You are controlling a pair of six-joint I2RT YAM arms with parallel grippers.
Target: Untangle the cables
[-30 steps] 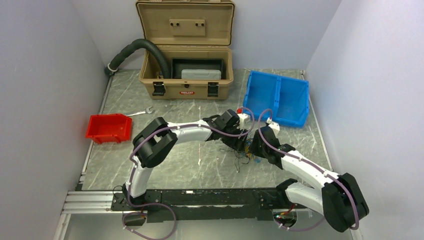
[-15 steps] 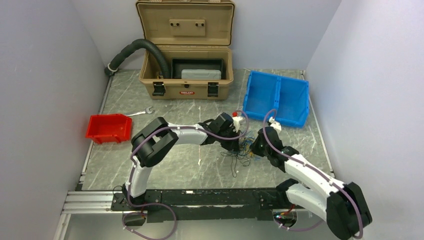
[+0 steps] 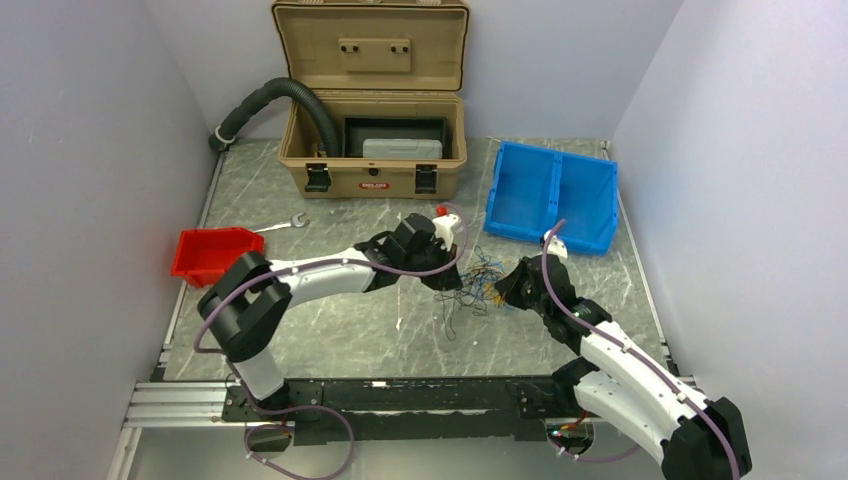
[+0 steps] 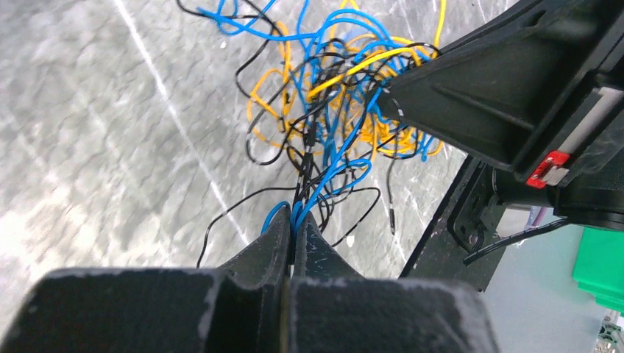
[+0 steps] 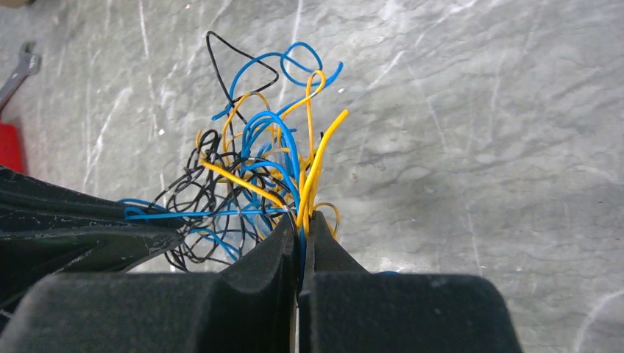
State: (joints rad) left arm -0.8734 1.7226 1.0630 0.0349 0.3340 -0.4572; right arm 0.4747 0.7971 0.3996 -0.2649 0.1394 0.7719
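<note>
A tangle of thin blue, yellow and black cables (image 3: 474, 283) hangs between my two grippers over the middle of the marble table. My left gripper (image 3: 446, 281) (image 4: 296, 218) is shut on blue and black strands of the cables (image 4: 335, 110) at the tangle's left side. On the right side, my right gripper (image 3: 500, 291) (image 5: 302, 218) is shut on yellow and blue strands of the cables (image 5: 254, 173). The strands between them are pulled partly taut. Loose black ends (image 3: 452, 322) trail onto the table toward me.
An open tan case (image 3: 373, 148) with a black hose (image 3: 272, 96) stands at the back. A blue bin (image 3: 552, 195) sits back right, a red bin (image 3: 213, 253) at the left with a wrench (image 3: 283, 225) beside it. A black rail (image 3: 400, 395) runs along the near edge.
Both grippers have shut on strands of the tangle. The left gripper has moved left and both grippers have risen, lifting the cables.
</note>
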